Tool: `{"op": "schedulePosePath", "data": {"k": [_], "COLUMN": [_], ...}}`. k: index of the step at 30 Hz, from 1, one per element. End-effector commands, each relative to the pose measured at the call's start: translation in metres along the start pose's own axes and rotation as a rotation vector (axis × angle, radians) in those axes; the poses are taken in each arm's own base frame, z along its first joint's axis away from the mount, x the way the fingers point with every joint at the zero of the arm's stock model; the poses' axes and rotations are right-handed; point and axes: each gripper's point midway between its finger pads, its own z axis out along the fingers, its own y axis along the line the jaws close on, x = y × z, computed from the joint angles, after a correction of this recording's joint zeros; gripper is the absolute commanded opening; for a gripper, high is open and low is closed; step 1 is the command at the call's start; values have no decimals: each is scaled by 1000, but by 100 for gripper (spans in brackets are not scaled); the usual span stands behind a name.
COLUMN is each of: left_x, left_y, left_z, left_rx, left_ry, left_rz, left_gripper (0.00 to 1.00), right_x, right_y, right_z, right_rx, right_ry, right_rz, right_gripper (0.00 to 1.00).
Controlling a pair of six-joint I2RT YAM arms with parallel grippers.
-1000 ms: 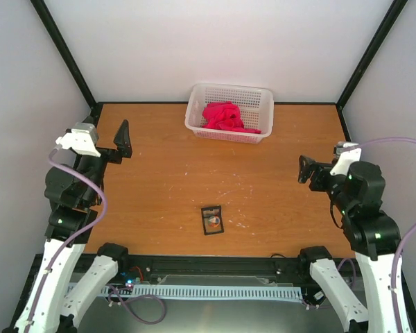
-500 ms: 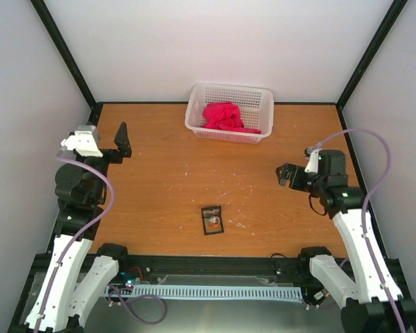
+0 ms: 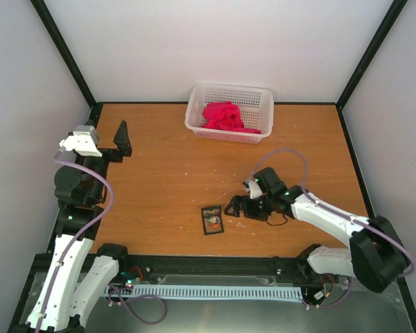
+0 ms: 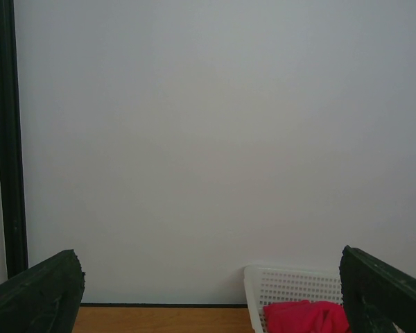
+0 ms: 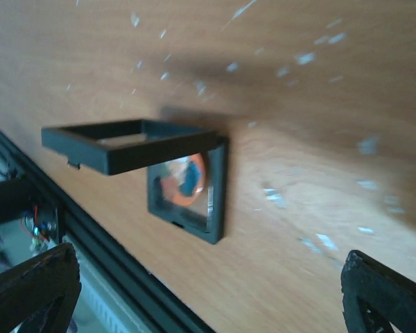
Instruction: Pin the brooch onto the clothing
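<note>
The brooch (image 3: pixel 213 221), a tiny round silvery and orange pin, lies inside a small black case (image 3: pixel 211 212) on the table, with the lid raised. In the right wrist view the brooch (image 5: pixel 186 182) shows in the case (image 5: pixel 215 201) under the lifted lid. The crimson T-shirt (image 3: pixel 225 116) lies bunched in a white basket (image 3: pixel 229 89) at the back. My right gripper (image 3: pixel 234 207) is open and empty, low over the table just right of the case. My left gripper (image 3: pixel 123 139) is open and empty, raised at the left, facing the basket (image 4: pixel 284 284) and shirt (image 4: pixel 305 318).
Black frame posts stand at the back corners and the walls are white. The black rail (image 3: pixel 215 263) runs along the table's near edge, close in front of the case. White scuff marks dot the wooden tabletop (image 3: pixel 159 173).
My right arm has swung from the right side down and left, ending next to the case. The left arm shifted slightly at first, then stayed still.
</note>
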Motion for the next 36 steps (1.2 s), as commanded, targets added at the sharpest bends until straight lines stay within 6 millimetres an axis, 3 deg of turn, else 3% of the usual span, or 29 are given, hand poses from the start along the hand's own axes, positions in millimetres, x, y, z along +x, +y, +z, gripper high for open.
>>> {"op": "schedulePosePath", "data": {"k": [1,7,19,24,29,33,36], "left_x": [-15,-18,-23,-24,-25,-25,-25], "left_y": [-2,-2,-6,-6,-5,-6,-5], "left_z": [-3,-6,-10,-11,-12,-12,-13], "left_rx": [18,16,27,24,22,23,18], "left_ry": [-55,-68,-82,-85,-88,-89,-91], "left_rz": [-15,-15,-17,-17,-18,-18,-15], "left_gripper": [100,100,100,100,100,100,100], "right_x": [8,22,19,16,2,-3,-5], "right_y": [37,55,64,89,111,144,181], "right_z": [32,69,94,114,146,177,203], "right_rx": [-90,-72,-9,-21,1,-47,-105], "right_ry": [39,91,75,91,111,144,168], "right_rz": [-40,-80,-99,-138,-176,-206,-219], "right_gripper": [100,100,100,100,100,100,100]}}
